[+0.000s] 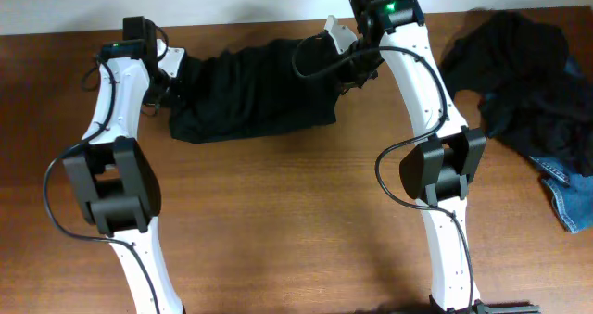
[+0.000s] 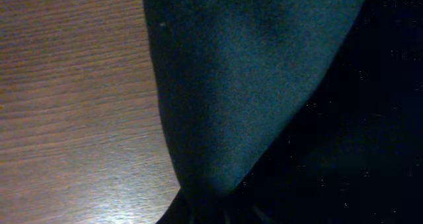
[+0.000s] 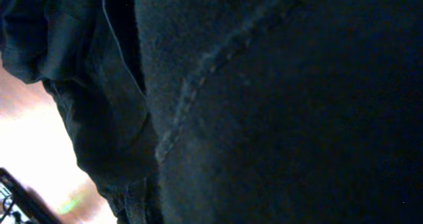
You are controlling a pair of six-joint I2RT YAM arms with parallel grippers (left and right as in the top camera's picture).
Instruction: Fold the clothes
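Note:
A long black garment (image 1: 255, 92) of the clothes lies bunched across the far middle of the table, stretched between my two grippers. My left gripper (image 1: 170, 82) is at its left end and is shut on the fabric. My right gripper (image 1: 350, 71) is at its right end, also shut on it. In the left wrist view the dark cloth (image 2: 251, 85) gathers to a pinch at the bottom edge, and my fingers are hidden under it. In the right wrist view, seamed black fabric (image 3: 277, 105) fills the frame and hides the fingers.
A heap of more dark clothes (image 1: 519, 64) sits at the far right, with a blue denim piece (image 1: 567, 189) at its near edge. The brown wooden table (image 1: 296, 212) stretches towards the front between the two arm bases.

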